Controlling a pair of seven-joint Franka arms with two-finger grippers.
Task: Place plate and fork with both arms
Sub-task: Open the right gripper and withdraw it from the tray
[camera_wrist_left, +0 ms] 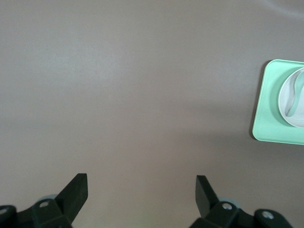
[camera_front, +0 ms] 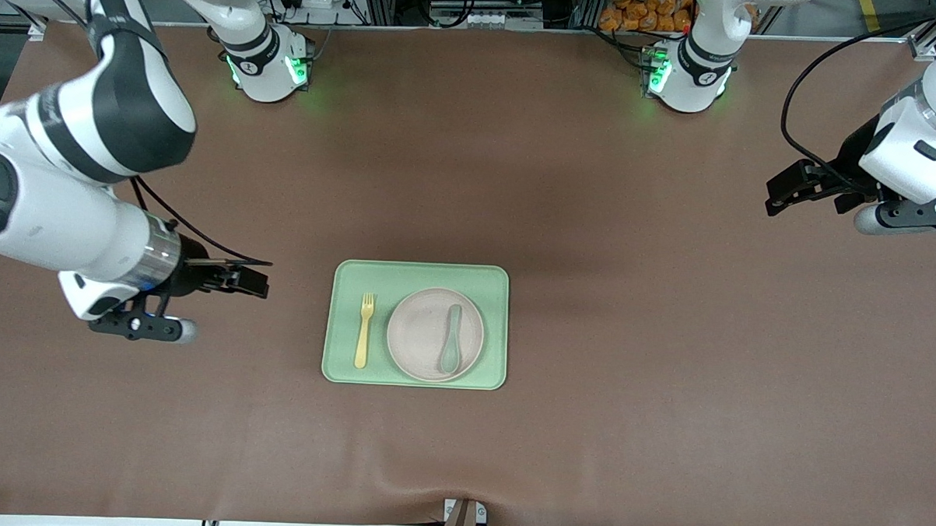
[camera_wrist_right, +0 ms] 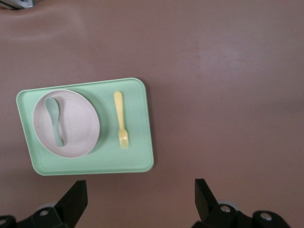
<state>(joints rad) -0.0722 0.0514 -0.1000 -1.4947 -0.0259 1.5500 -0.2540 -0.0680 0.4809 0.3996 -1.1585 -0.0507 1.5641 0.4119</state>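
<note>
The pale speckled plate (camera_front: 415,335) lies in the light-green tray (camera_front: 343,278) at the table's middle, also in the right wrist view (camera_wrist_right: 78,123). The yellow fork (camera_front: 365,329) (camera_wrist_right: 120,118) lies flat in the tray beside the plate, toward the right arm's end. My right gripper (camera_front: 265,279) (camera_wrist_right: 141,199) hangs open and empty over bare table just off that end of the tray. My left gripper (camera_front: 772,197) (camera_wrist_left: 141,194) is open and empty, well away over the left arm's end of the table, with the tray's edge (camera_wrist_left: 266,118) and part of the plate (camera_wrist_left: 297,121) in its view.
A grey-green spoon (camera_front: 451,340) (camera_wrist_right: 54,121) lies on the plate. The brown table mat (camera_front: 594,221) spreads wide around the tray. Both arm bases (camera_front: 265,65) stand along the table's edge farthest from the front camera.
</note>
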